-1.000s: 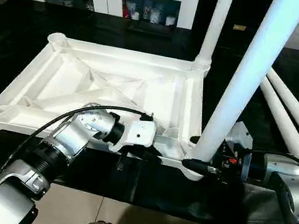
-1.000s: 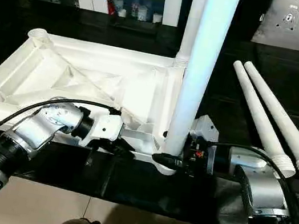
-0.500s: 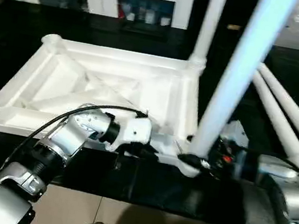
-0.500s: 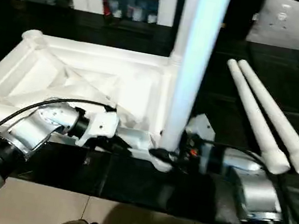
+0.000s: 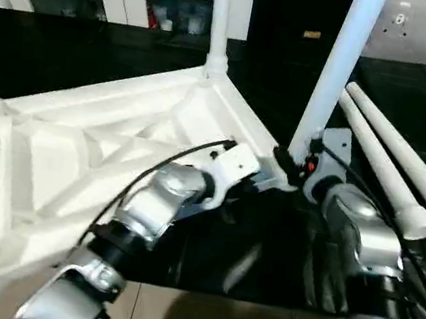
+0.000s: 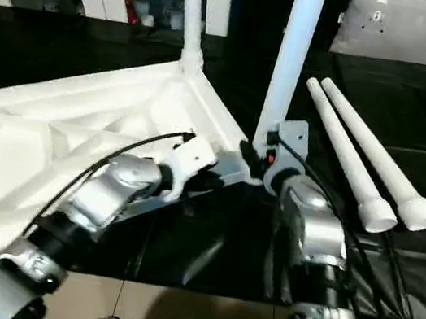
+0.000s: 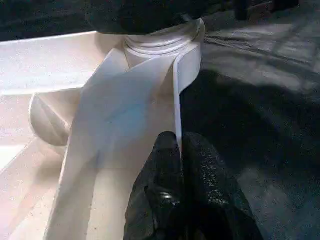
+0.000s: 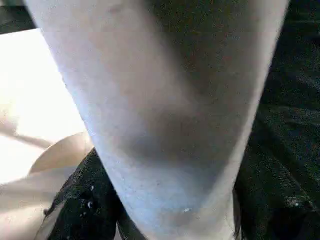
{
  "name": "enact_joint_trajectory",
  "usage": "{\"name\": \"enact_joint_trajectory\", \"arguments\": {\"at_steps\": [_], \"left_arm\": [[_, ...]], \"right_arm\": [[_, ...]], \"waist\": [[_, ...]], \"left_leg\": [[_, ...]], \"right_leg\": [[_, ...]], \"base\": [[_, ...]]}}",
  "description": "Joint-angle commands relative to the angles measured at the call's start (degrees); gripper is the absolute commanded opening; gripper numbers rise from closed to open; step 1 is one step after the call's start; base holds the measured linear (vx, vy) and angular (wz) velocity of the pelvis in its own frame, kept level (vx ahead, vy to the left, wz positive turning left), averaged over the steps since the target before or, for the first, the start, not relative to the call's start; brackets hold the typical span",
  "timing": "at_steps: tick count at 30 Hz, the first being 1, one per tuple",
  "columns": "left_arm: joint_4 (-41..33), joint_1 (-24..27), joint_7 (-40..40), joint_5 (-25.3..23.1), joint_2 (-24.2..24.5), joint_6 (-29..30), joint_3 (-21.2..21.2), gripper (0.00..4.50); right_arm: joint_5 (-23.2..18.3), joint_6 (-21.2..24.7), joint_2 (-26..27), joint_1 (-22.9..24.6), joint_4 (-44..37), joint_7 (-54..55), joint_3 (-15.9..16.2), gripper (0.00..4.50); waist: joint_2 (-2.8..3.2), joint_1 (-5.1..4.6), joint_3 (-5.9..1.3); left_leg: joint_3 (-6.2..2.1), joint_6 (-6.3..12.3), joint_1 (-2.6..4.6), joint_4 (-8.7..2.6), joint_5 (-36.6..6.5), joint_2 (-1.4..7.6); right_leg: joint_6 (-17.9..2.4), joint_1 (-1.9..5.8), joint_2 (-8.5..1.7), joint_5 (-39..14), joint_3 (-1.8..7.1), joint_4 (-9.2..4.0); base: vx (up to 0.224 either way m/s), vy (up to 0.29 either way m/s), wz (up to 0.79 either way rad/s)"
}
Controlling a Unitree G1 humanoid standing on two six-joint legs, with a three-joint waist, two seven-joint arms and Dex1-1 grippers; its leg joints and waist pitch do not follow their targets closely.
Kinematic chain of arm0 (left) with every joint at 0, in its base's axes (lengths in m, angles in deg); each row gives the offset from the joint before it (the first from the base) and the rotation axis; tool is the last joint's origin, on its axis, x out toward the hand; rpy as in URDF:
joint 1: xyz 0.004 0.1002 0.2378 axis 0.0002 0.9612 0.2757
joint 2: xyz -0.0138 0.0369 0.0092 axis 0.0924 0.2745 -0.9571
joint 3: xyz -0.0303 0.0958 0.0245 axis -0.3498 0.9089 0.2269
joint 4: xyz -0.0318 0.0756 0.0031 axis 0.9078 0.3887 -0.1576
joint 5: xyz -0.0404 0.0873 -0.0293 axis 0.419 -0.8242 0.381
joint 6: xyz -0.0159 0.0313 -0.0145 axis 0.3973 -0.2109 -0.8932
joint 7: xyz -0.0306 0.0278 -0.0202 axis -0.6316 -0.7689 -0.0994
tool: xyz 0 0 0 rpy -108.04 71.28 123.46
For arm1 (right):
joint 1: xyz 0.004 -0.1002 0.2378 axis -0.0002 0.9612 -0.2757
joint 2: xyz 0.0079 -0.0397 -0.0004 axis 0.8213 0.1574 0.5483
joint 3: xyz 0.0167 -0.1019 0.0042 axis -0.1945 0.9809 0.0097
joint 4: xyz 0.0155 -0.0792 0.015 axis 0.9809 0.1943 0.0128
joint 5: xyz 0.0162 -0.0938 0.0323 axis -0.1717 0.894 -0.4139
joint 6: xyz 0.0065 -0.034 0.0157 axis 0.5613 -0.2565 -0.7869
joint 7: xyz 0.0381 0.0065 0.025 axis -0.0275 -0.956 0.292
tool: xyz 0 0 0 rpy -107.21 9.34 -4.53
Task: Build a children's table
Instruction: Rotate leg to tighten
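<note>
On the black worktable (image 5: pixel 40 63) in the left eye view, the children's table top (image 5: pixel 56 157) lies underside up, turned at an angle, one corner hanging off the near edge. Two legs stand in sockets — the far leg (image 5: pixel 219 12) and the near leg (image 5: pixel 342 58). Two loose legs (image 5: pixel 394 163) lie close together to the right. The left gripper (image 5: pixel 263 178) pinches the top's rim near the near leg's socket; the right gripper (image 5: pixel 294 159) wraps that leg's base.

Right eye view: same layout, right gripper (image 6: pixel 257 152) at the foot of the near leg (image 6: pixel 294 50).

Left wrist view: fingers (image 7: pixel 165 165) together, clamped on the thin rim wall (image 7: pixel 177 115), socket collar (image 7: pixel 165 42) just beyond.

Right wrist view: black fingers (image 8: pixel 80 210) stand apart on either side of the leg (image 8: pixel 165 115), gripping it.

Risks, as I judge them: the pinch on that thin rim could slip and let the overhanging top slide off the edge; sideways pull on the leg could pop it out of the socket or tip the whole top.
</note>
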Motion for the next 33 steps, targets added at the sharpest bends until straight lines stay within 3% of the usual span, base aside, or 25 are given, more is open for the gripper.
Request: {"name": "enact_joint_trajectory", "arguments": {"at_steps": [1,2,3,4,8,16,21,23,26,29,33], "left_arm": [[-1.94,-1.92,-0.18,1.25,-2.89,-2.15,2.22,0.0],[-2.02,-1.9,-0.04,1.13,-2.74,-1.96,2.24,0.0],[-2.19,-1.82,-0.14,1.11,-2.43,-1.81,2.2,0.0],[-2.52,-1.59,-0.49,0.99,-1.68,-1.81,2.18,0.0],[-2.55,-0.76,-1.33,0.32,0.94,-2.79,2.08,0.0],[-0.93,-0.84,-4.72,1.1,4.6,-5.73,1.31,0.0],[1.33,-1.49,-8.39,1.46,7.47,-9.58,1.7,0.0],[1.82,-1.4,-13.25,2.05,10.06,-12.66,2.47,0.0],[1.73,-1.14,-15.81,2.36,11.55,-14.64,2.99,0.0],[1.42,-0.53,-20.99,3.11,14.45,-16.97,4.2,0.0],[1.71,0.12,-26.53,3.22,17.5,-19.54,5.63,0.0]], "right_arm": [[-0.07,1.71,2.72,1.05,2.75,-1.17,3.91,2.62],[0.04,1.37,2.64,1.06,2.86,-1.2,3.97,2.62],[-0.34,1.15,2.53,1.21,2.74,-1.82,3.87,3.18],[-1.98,1.55,2.34,1.74,1.77,-4.24,3.63,3.32],[-3.34,-0.41,0.0,3.67,-0.35,-8.75,3.81,3.67],[-6.69,-4.33,-5.62,8.11,-5.84,-19.49,2.19,4.41],[-7.03,-6.86,-10.77,10.0,-7.38,-26.62,2.8,4.41],[-7.14,-8.36,-14.59,10.65,-7.8,-31.69,3.44,4.41],[-7.36,-8.9,-15.99,10.61,-7.47,-33.11,3.02,4.41],[-7.85,-9.68,-18.1,10.72,-7.25,-36.17,2.66,4.41],[-7.91,-11.22,-21.09,11.87,-8.69,-42.31,5.35,4.41]], "waist": [[-0.96,0.44,-4.25],[-0.64,0.53,-4.33],[-0.82,0.54,-4.29],[-0.65,0.59,-4.28],[-0.7,0.78,-4.11],[-0.8,1.15,-3.99],[-0.66,1.39,-3.89],[-0.9,1.56,-3.91],[-0.97,1.62,-3.8],[-0.68,2.03,-3.9],[-0.52,2.71,-3.78]], "left_leg": [[-1.72,3.91,1.14,-3.77,-9.63,3.25],[-1.76,4.33,0.99,-3.72,-8.97,3.23],[-1.68,4.65,1.03,-3.69,-9.08,3.24],[-1.71,4.72,1.05,-3.72,-9.41,3.23],[-1.75,4.2,1.14,-3.9,-11.53,3.43],[-1.63,5.2,1.14,-3.77,-11.28,3.51],[-1.77,5.23,1.07,-3.83,-11.61,3.51],[-1.78,5.5,1.07,-3.79,-11.71,3.5],[-1.68,5.86,1.04,-3.81,-11.36,3.66],[-1.72,5.97,1.18,-3.79,-10.92,3.79],[-1.65,5.73,1.35,-3.84,-11.84,3.98]], "right_leg": [[-11.66,2.55,-4.78,-9.95,2.43,-4.82],[-12.19,2.72,-4.82,-8.05,2.36,-4.58],[-12.55,2.72,-4.8,-7.18,2.32,-4.61],[-12.71,2.76,-4.81,-7.37,2.28,-4.61],[-12.24,2.82,-4.89,-10.21,2.29,-4.91],[-12.23,2.85,-4.86,-9.27,2.38,-4.93],[-12.51,2.81,-4.88,-9.97,2.22,-4.86],[-12.41,2.92,-4.96,-10.28,2.22,-4.98],[-12.77,2.71,-4.95,-9.84,2.23,-4.85],[-13.06,2.66,-4.93,-9.47,2.21,-4.68],[-13.61,2.54,-4.92,-8.66,2.22,-4.52]], "base": [[0.0,0.0,0.0],[0.0,0.0,0.0],[0.0,0.0,0.0],[0.0,0.0,0.0],[0.0,0.0,0.0],[0.0,0.0,0.0],[0.0,0.0,0.0],[0.0,0.0,0.0],[0.0,0.0,0.0],[0.0,0.0,0.0],[0.0,0.0,0.0]]}}
